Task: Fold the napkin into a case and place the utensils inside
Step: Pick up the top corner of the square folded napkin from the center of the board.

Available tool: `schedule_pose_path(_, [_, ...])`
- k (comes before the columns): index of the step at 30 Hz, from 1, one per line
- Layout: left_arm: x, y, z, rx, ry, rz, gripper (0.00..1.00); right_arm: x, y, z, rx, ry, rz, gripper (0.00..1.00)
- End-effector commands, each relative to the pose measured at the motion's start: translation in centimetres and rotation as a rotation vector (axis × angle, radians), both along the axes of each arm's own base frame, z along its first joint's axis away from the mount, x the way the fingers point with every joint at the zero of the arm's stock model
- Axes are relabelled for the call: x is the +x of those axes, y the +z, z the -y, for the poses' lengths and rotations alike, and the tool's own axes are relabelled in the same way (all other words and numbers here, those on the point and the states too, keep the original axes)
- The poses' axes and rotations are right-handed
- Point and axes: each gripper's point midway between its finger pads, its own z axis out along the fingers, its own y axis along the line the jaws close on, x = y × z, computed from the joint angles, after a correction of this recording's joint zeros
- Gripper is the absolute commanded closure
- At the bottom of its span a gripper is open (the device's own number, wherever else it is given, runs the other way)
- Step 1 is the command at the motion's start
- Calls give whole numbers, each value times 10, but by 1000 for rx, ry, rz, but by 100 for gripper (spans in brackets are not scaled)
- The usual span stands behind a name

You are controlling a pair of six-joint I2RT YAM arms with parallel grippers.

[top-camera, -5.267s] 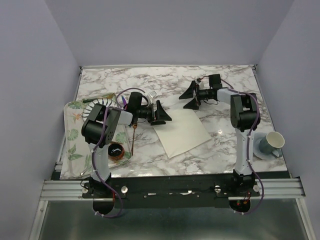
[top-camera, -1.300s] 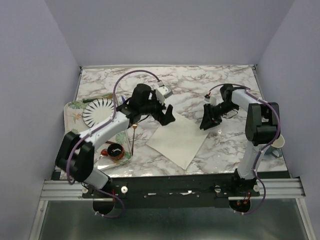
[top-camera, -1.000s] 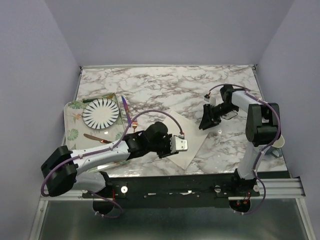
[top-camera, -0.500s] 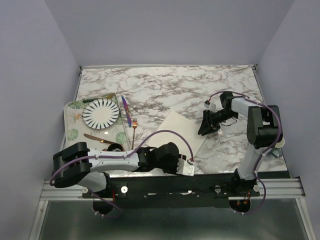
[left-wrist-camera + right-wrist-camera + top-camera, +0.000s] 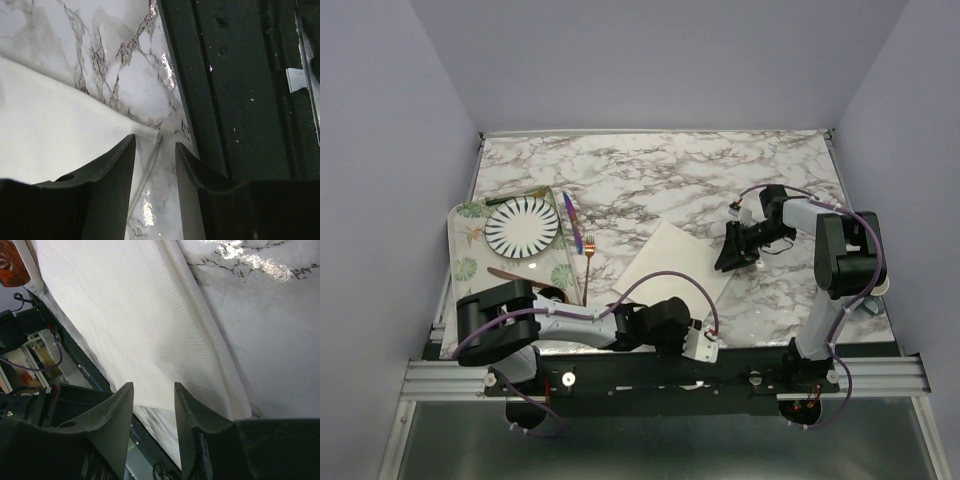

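The napkin (image 5: 670, 262) lies flat as a cream diamond on the marble, folded over. My left gripper (image 5: 697, 340) is low at the table's front edge, open, and the napkin's near corner (image 5: 149, 138) lies loose between its fingertips (image 5: 155, 146). Over the cloth's right edge hovers my right gripper (image 5: 725, 260), also open, nothing pinched; cream weave (image 5: 135, 315) fills its wrist view around the gripper (image 5: 154, 388). A purple-blue utensil (image 5: 572, 222) and a copper fork (image 5: 588, 262) lie side by side left of the napkin.
A leaf-patterned tray (image 5: 463, 270) at the left carries a striped plate (image 5: 522, 226), a copper knife (image 5: 505, 273) and a small dark bowl, half hidden by my left arm. The dark front rail (image 5: 240, 75) runs just beyond the napkin's corner. A cup stands behind the right arm.
My left arm has swung from beside the tray down to the napkin's near corner and its jaws have narrowed. The right gripper has moved too, and its jaws have narrowed.
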Motion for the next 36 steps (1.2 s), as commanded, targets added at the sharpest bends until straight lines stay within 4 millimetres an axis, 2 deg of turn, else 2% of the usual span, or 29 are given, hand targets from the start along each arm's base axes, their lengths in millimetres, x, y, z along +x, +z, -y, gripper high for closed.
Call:
schedule_pose_path(1, [5, 5, 16, -37, -3, 42, 51, 2, 6, -2, 25, -2, 31, 53])
schedule_pose_path(17, [18, 18, 11, -63, 52, 63, 68, 2, 3, -2, 28, 2, 19, 52])
schedule_pose_path(22, [28, 24, 9, -78, 81, 55, 83, 5, 3, -3, 29, 2, 19, 52])
schedule_pose_path(23, [28, 27, 9, -84, 83, 54, 87, 5, 2, -3, 29, 4, 16, 52])
schedule_pose_path(24, [31, 29, 9, -89, 89, 52, 95, 6, 3, -3, 29, 3, 16, 52])
schedule_pose_path(26, [35, 32, 9, -98, 102, 47, 100, 7, 4, -3, 32, 3, 16, 52])
schedule_pose_path(33, [62, 31, 4, -86, 188, -22, 100, 13, 5, -3, 31, 7, 21, 52])
schedule_pose_path(35, [58, 33, 4, -93, 155, -27, 100, 14, 5, -3, 31, 9, 22, 52])
schedule_pose_path(36, [52, 34, 4, -95, 124, -25, 97, 14, 5, -3, 28, 6, 21, 52])
